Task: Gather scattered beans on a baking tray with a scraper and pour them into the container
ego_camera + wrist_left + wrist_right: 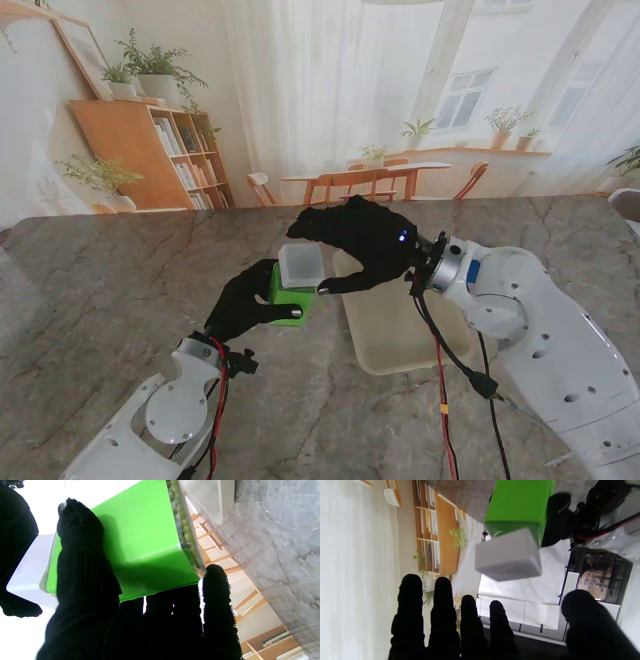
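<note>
container (292, 292) between left fingers (292, 312)

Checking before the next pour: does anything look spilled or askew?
No spill shows. The green container, held in the left robot hand, is lifted off the table and tilted, with beans piled along one wall.

Bright daylight fills every picture, the white parts of the left wrist view glare so hard they wash out, the black gloves (85, 585) show almost no detail, and the white box (507, 555) looks blurry.
</note>
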You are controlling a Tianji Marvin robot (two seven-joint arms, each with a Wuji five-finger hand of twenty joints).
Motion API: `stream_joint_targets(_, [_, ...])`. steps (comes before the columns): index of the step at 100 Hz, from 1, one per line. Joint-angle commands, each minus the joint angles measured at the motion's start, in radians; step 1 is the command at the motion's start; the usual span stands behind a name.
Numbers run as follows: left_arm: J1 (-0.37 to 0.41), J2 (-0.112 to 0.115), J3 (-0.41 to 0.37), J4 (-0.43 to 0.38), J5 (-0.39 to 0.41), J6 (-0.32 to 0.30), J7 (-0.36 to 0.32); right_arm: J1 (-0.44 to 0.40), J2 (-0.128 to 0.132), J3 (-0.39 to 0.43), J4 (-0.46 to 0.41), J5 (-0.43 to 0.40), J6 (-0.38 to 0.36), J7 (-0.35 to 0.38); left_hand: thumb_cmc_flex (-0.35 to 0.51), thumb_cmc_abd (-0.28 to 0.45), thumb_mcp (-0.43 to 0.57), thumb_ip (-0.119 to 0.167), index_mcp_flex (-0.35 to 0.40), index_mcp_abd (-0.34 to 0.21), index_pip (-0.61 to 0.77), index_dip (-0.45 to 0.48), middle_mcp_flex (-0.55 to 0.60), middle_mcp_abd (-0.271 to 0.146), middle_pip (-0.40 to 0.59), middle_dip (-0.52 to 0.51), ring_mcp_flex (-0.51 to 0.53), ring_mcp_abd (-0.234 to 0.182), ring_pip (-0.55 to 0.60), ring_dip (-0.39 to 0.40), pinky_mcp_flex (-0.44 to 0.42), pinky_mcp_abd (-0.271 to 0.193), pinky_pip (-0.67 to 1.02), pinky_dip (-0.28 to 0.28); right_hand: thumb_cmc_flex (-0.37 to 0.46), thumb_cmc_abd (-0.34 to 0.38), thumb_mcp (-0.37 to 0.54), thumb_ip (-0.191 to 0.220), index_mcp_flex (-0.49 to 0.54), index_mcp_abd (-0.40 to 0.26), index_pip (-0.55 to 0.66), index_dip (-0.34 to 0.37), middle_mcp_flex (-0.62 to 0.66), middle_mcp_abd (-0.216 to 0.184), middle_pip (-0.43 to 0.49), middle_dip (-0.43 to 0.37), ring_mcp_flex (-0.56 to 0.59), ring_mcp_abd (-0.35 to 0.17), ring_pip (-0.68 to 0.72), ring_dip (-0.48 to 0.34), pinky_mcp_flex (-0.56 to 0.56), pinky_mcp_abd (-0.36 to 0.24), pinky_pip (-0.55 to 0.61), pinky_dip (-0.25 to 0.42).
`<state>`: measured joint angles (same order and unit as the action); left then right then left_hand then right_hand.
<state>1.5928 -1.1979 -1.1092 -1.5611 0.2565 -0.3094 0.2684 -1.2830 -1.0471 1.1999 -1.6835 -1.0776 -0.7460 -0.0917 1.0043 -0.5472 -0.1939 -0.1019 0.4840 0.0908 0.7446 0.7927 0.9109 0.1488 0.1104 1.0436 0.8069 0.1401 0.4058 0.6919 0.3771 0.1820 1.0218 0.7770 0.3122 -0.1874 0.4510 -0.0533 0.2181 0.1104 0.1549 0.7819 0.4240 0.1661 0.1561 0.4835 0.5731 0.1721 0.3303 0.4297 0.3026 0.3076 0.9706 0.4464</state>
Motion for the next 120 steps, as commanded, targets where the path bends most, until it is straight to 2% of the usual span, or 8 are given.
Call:
stream_joint_targets(1, [0.003, -0.007, 0.003, -0.003, -0.006, -0.006, 0.005, -0.002, 0.006, -0.022, 0.004, -0.034, 0.011, 0.005, 0.246, 0.179, 0.187, 0.088, 0.096, -0.189, 0.171, 0.049, 0.135, -0.183, 0.153, 0.050, 0.027, -0.038, 0.035, 0.010, 0.001, -0.007, 0.004, 0.032, -0.015, -0.016, 0.025, 0.015, -0.032, 0.028, -0.015, -0.021, -0.010, 0.014, 0.009, 0.012, 0.019, -0.020, 0.031, 0.023, 0.029, -0.028, 0.041, 0.029])
stream_joint_targets(7, [0.003, -0.007, 0.003, -0.002, -0.005, -0.008, 0.005, 0.008, 0.006, -0.040, 0.017, -0.057, 0.020, -0.030, 0.245, 0.177, 0.186, 0.088, 0.096, -0.188, 0.171, 0.049, 0.136, -0.182, 0.153, 0.050, 0.027, -0.038, 0.035, 0.010, 0.001, -0.007, 0.003, 0.032, -0.006, -0.037, 0.035, 0.013, -0.014, 0.031, -0.005, -0.020, 0.011, 0.010, 0.025, 0.022, 0.042, -0.028, 0.064, 0.034, 0.061, -0.037, 0.063, 0.037])
stream_joint_targets(28, [0.003, -0.008, 0.004, -0.001, -0.006, -0.010, 0.007, 0.030, 0.002, -0.086, 0.046, -0.065, 0.055, -0.078, 0.245, 0.176, 0.186, 0.088, 0.098, -0.187, 0.171, 0.049, 0.137, -0.182, 0.153, 0.050, 0.027, -0.037, 0.036, 0.010, 0.002, -0.006, 0.003, 0.033, 0.046, -0.087, 0.051, 0.010, 0.054, 0.044, 0.029, -0.024, 0.104, -0.033, 0.094, 0.058, 0.121, -0.077, 0.179, 0.066, 0.168, -0.100, 0.126, 0.045])
stream_joint_targets(41, [0.003, -0.008, 0.005, 0.000, -0.007, -0.016, 0.007, 0.043, -0.003, -0.105, 0.058, -0.055, 0.070, -0.090, 0.244, 0.176, 0.186, 0.088, 0.098, -0.186, 0.171, 0.048, 0.137, -0.181, 0.153, 0.050, 0.028, -0.037, 0.037, 0.010, 0.002, -0.007, 0.002, 0.033, 0.123, -0.102, 0.031, 0.011, 0.132, 0.006, 0.081, -0.026, 0.224, -0.085, 0.191, 0.099, 0.199, -0.136, 0.246, 0.066, 0.260, -0.161, 0.160, 0.023])
stream_joint_targets(55, [0.003, -0.008, 0.007, 0.002, -0.006, -0.024, 0.008, 0.060, -0.008, -0.124, 0.078, -0.033, 0.075, -0.096, 0.244, 0.176, 0.186, 0.088, 0.098, -0.186, 0.172, 0.049, 0.137, -0.182, 0.153, 0.049, 0.027, -0.036, 0.037, 0.010, 0.003, -0.006, 0.002, 0.033, 0.224, -0.084, -0.011, 0.016, 0.224, -0.052, 0.140, -0.029, 0.314, -0.133, 0.258, 0.096, 0.267, -0.171, 0.261, 0.051, 0.329, -0.194, 0.171, -0.005])
stream_joint_targets(76, [0.003, -0.008, 0.009, 0.003, -0.007, -0.033, 0.010, 0.081, -0.012, -0.146, 0.099, -0.013, 0.078, -0.092, 0.244, 0.176, 0.186, 0.088, 0.098, -0.187, 0.172, 0.048, 0.138, -0.182, 0.153, 0.050, 0.028, -0.037, 0.038, 0.011, 0.003, -0.007, 0.002, 0.033, 0.306, -0.059, 0.000, 0.026, 0.298, -0.086, 0.176, -0.030, 0.393, -0.165, 0.283, 0.082, 0.321, -0.192, 0.256, 0.042, 0.376, -0.206, 0.179, -0.012])
stream_joint_targets(95, [0.010, -0.009, 0.005, -0.002, 0.001, -0.040, 0.021, 0.074, -0.012, -0.136, 0.107, 0.008, 0.084, -0.070, 0.243, 0.177, 0.186, 0.088, 0.097, -0.188, 0.172, 0.048, 0.137, -0.184, 0.154, 0.050, 0.027, -0.040, 0.037, 0.010, 0.004, -0.008, 0.002, 0.033, 0.318, -0.006, 0.032, 0.019, 0.318, -0.072, 0.181, -0.039, 0.423, -0.167, 0.289, 0.073, 0.343, -0.194, 0.258, 0.043, 0.387, -0.191, 0.186, -0.011])
stream_joint_targets(120, [0.013, -0.012, 0.004, -0.006, 0.019, -0.034, 0.043, 0.043, -0.019, -0.124, 0.108, 0.064, 0.102, -0.049, 0.242, 0.182, 0.187, 0.089, 0.092, -0.188, 0.172, 0.048, 0.133, -0.184, 0.153, 0.051, 0.026, -0.041, 0.038, 0.011, 0.005, -0.011, 0.003, 0.033, 0.331, 0.060, -0.057, 0.017, 0.323, -0.037, 0.175, -0.066, 0.475, -0.175, 0.293, 0.060, 0.375, -0.197, 0.274, 0.057, 0.387, -0.168, 0.204, 0.003])
